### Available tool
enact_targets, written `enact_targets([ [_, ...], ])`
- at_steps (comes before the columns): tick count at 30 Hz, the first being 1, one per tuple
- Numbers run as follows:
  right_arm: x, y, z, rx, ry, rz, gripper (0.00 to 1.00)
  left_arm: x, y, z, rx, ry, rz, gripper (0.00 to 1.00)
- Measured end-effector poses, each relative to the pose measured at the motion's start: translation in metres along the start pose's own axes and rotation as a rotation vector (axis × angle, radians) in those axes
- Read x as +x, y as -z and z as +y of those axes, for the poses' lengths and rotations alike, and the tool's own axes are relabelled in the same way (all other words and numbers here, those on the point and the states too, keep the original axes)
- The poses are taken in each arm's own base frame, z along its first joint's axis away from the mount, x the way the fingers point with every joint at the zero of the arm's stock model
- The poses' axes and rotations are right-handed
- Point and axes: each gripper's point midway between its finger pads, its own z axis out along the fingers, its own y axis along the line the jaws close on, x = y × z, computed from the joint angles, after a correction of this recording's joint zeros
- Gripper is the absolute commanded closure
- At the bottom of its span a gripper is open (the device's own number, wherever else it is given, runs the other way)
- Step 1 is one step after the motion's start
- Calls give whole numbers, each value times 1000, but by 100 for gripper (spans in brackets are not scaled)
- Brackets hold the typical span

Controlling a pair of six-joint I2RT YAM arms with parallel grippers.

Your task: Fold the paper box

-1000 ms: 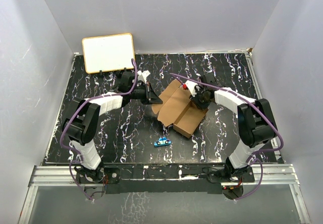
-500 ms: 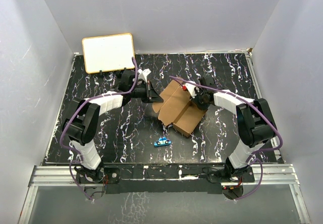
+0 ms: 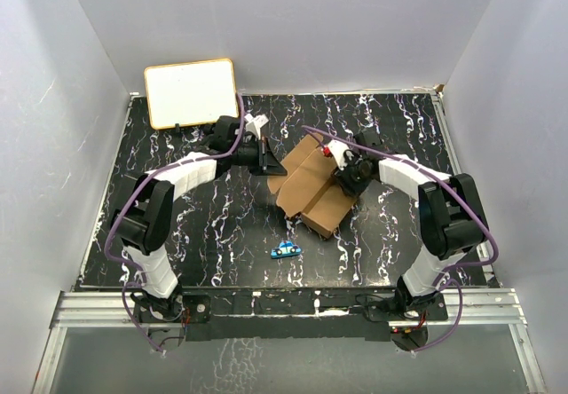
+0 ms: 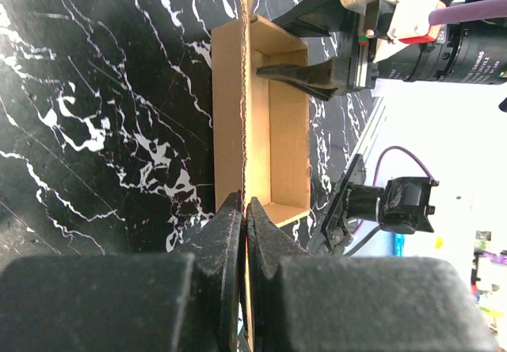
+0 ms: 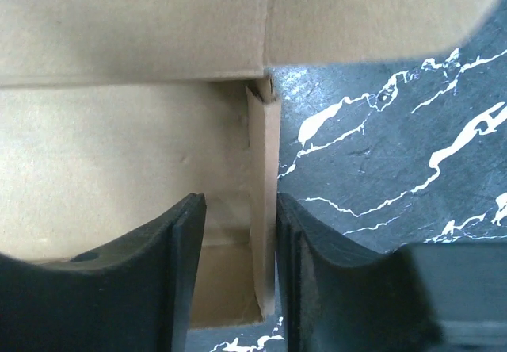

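Nearest my bases, at 6 o'clock from the work, a small blue object lies on the black, white-veined marble tabletop, well apart from everything. It plays no part in this step, as far as I can judge.

Just past it, close to the table's middle, sits the plain brown cardboard paper box. It is half formed, an open trough with its flaps spread out.

My left pincer is at the box's 10 o'clock edge, clamped tight on the thin corrugated edge of the raised lid's outer flap and holding it upright. My right pincer is at the 3 o'clock side. Its jaws stand apart, astride a short end wall that rises close to one finger, with nothing pinched now.

I judge the step in hand to be letting go of the box, as that end wall already stands. To do it well, my left grip should open without dragging, so the trough does not slide. My right should keep its jaws clear of the wall and draw back along it rather than pull outward. Crushing the thin card or tearing the corner is the risk.

Farthest off, at 11 o'clock, a white board with a tan frame leans against the back wall.
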Motion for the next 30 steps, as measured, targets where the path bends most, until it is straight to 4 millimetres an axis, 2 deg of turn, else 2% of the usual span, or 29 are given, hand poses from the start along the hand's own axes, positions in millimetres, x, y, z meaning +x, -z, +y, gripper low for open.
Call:
enact_targets([
  [4, -8, 11, -4, -29, -26, -47, 46, -12, 3, -5, -17, -75, 2, 100],
  [11, -42, 51, -29, -96, -94, -249, 44, -29, 10, -12, -44, -230, 9, 99],
  [14, -52, 67, -32, -155, -119, -346, 44, -32, 11, -9, -66, -286, 22, 91],
  [18, -61, 80, -19, -257, -121, -440, 44, -36, 8, 1, -104, -337, 54, 83],
  [20, -65, 84, -8, -299, -110, -475, 44, -40, 6, 8, -124, -355, 70, 75],
  [23, -63, 88, 12, -361, -102, -513, 44, -44, 1, 17, -150, -370, 91, 63],
  [27, -59, 89, 29, -417, -101, -542, 44, -46, -2, 30, -197, -357, 105, 46],
  [30, -58, 89, 34, -440, -100, -555, 44, -50, 1, 38, -241, -336, 90, 42],
])
